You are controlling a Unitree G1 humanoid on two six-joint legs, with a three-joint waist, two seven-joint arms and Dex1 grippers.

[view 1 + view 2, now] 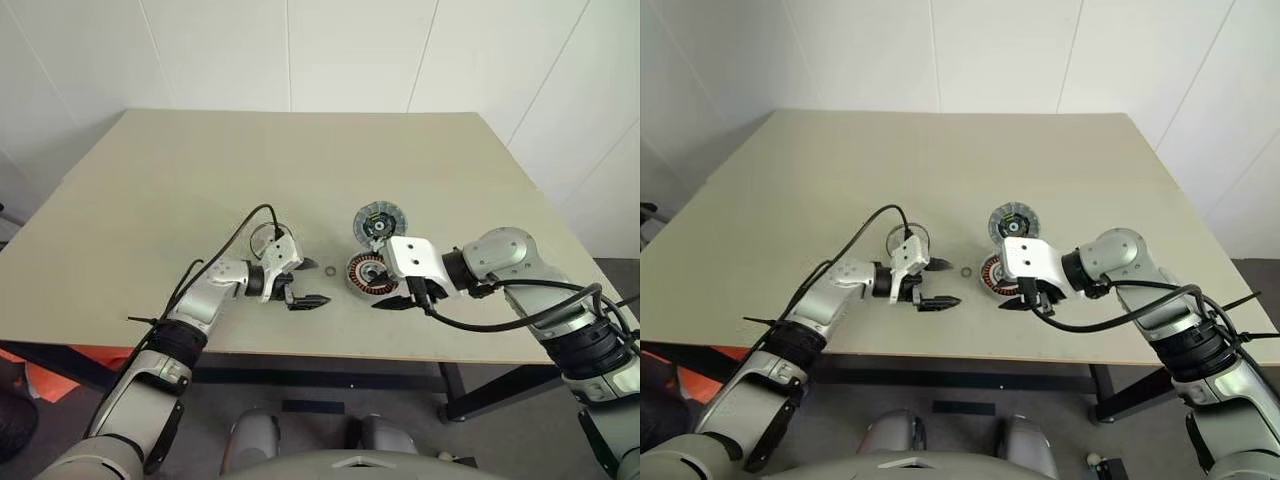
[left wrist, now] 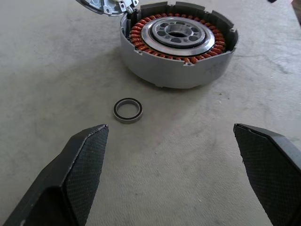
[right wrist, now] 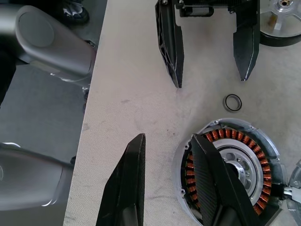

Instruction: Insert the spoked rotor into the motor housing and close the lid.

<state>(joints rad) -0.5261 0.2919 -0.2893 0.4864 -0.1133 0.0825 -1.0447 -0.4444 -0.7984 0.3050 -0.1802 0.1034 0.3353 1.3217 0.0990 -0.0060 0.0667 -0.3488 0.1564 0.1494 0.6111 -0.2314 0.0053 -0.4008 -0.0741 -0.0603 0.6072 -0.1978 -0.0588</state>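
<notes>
Left wrist view: motor housing (image 2: 178,44) just beyond wide-spread left pincer (image 2: 174,155).

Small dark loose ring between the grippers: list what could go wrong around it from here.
1. The small dark loose ring lies just ahead of the open left gripper; a sweep may knock it away.
2. One right gripper finger overlaps the squat copper-wound motor housing; it may nudge the housing.

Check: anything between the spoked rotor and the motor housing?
Yes. A small loose ring lies on the table between the rotor and the motor housing. The right claw, open and empty, hangs partly over the housing.
</notes>
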